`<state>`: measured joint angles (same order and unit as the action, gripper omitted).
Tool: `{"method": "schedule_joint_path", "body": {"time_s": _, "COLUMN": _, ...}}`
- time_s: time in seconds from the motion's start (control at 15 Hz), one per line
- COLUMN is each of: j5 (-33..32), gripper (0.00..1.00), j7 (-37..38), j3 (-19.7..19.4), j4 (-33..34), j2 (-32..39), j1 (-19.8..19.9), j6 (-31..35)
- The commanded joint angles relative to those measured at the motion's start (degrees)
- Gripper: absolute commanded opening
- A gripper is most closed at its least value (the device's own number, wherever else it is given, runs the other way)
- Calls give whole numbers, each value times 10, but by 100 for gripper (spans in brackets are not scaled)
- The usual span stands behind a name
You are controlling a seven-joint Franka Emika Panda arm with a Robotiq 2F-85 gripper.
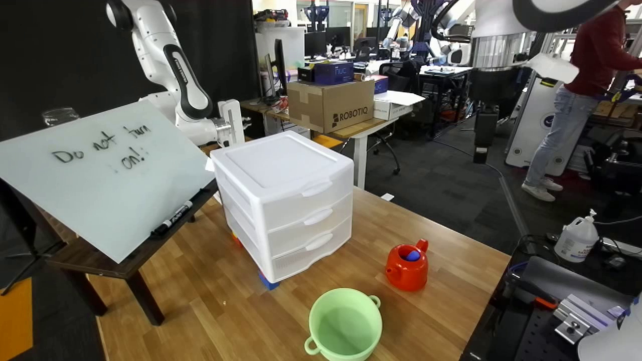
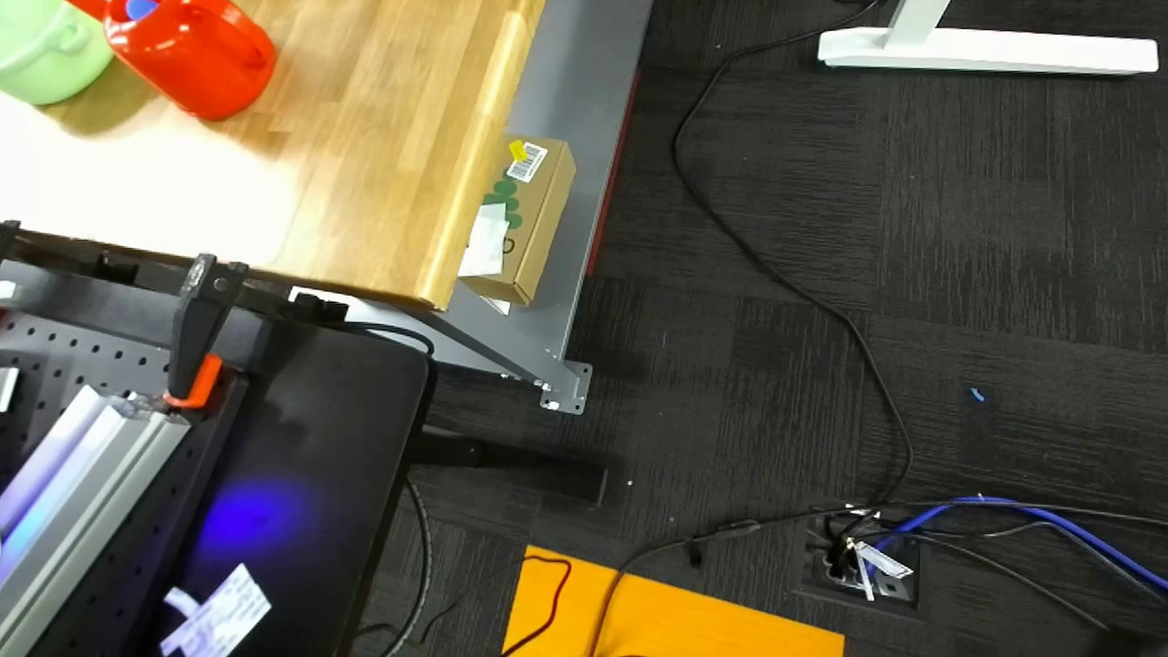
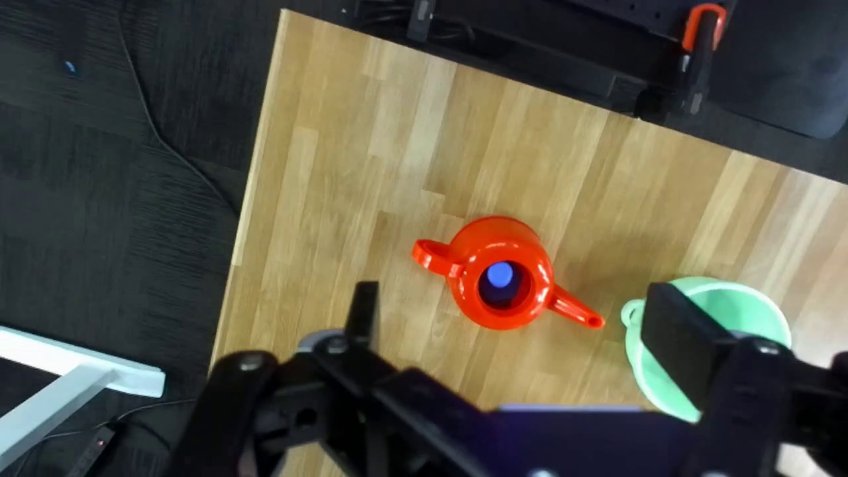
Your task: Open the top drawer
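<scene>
The top drawer (image 1: 306, 203) is the highest of three in a small white plastic unit on the wooden table, seen in an exterior view. It sits flush with the unit's front, and its lip handle (image 1: 317, 189) faces the table's near side. My gripper (image 1: 480, 156) hangs pointing down, higher than the unit and well off to its right in that view. In the wrist view the gripper (image 3: 513, 291) is open, its two black fingers wide apart with nothing held between them. The drawer is out of sight in the wrist view.
A red teapot (image 3: 500, 271) with a blue thing inside stands on the table below the gripper. Beside it is a green two-handled pot (image 1: 346, 326). A whiteboard (image 1: 105, 170) leans on a dark stand left of the unit; another robot arm (image 1: 180, 75) is behind.
</scene>
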<state>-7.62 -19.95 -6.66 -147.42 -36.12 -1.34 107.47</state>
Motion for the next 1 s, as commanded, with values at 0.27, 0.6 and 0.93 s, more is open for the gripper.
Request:
{"method": "schedule_joint_path", "body": {"time_s": 0.27, "j5": -53, "gripper": 100, "j7": 4, "j3": 45, "j4": -10, "j2": 13, "j1": -19, "j6": 1}}
{"method": "schedule_joint_path", "body": {"time_s": 0.6, "j5": -58, "gripper": 100, "j7": 4, "j3": 48, "j4": -10, "j2": 16, "j1": -23, "j6": 2}}
{"method": "schedule_joint_path", "body": {"time_s": 0.93, "j5": -58, "gripper": 100, "j7": 4, "j3": 47, "j4": -10, "j2": 16, "j1": -23, "j6": 2}}
